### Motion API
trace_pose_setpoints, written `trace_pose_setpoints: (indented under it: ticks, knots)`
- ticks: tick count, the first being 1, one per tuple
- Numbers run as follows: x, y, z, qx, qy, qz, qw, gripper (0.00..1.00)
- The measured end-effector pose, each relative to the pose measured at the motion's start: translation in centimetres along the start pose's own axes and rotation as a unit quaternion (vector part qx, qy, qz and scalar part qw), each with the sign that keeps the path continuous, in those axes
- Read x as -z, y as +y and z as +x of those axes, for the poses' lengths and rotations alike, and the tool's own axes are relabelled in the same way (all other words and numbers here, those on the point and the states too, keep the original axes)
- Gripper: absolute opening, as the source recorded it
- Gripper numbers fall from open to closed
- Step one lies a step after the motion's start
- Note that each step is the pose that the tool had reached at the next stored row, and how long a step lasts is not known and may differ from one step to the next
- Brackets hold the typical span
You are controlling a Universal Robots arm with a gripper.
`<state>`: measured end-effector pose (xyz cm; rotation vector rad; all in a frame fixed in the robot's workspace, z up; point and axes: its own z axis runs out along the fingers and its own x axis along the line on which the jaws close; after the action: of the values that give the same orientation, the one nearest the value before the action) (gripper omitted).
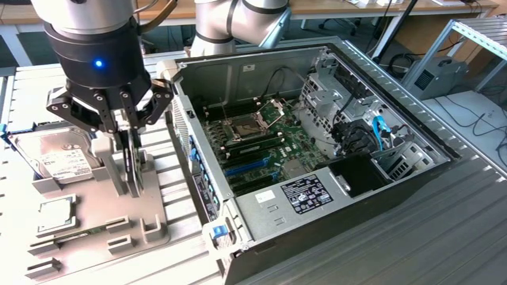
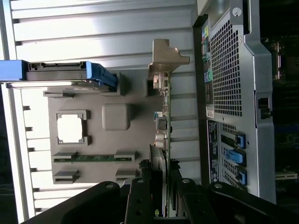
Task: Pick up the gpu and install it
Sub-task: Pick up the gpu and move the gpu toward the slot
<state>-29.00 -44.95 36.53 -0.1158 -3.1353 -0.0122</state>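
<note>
Dark, thin gpu [image 2: 165, 116] clamped on edge between the closed fingers of the gripper [image 1: 130, 187], at the exterior view's left of the open case.
The flat card is held upright over a grey moulded fixture [image 1: 95, 208], a silvery bent bracket [image 2: 164, 58] at one end; whether it rests in its slot cannot be told. A silver, white-labelled hard drive [image 1: 59, 159] and a small square CPU chip [image 1: 56, 215] are seated further left. The steel computer case [image 1: 237, 77] is laid open just beside, on the ribbed metal tabletop [image 1: 443, 237].
</note>
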Motion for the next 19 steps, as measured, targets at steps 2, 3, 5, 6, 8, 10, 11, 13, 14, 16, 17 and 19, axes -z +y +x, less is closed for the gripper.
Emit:
trace_pose_setpoints:
  ticks: [2,3,5,6,8,10,11,13,14,16,17,19]
  knots:
    - [0.11,0.0,0.0,0.0,0.0,0.0,1.0,0.26]
    - [0.19,0.0,0.0,0.0,0.0,0.0,1.0,0.26]
    - [0.29,0.0,0.0,0.0,0.0,0.0,1.0,0.26]
    - [0.36,0.0,0.0,0.0,0.0,0.0,1.0,0.26]
    - [0.54,0.0,0.0,0.0,0.0,0.0,1.0,0.26]
    - [0.85,0.01,0.0,0.0,0.0,0.0,1.0,0.26]
    - [1.11,0.01,0.0,0.0,0.0,0.0,1.0,0.26]
    - [2.03,0.02,0.0,0.0,0.0,0.0,1.0,0.26]
    - [2.52,0.02,0.0,0.0,0.0,0.0,1.0,0.26]
    - [3.34,0.03,0.0,0.0,0.0,0.0,1.0,0.26]
    - [3.39,0.03,0.0,0.0,0.0,0.0,1.0,0.26]
    - [3.47,0.03,0.0,0.0,0.0,0.0,1.0,0.26]
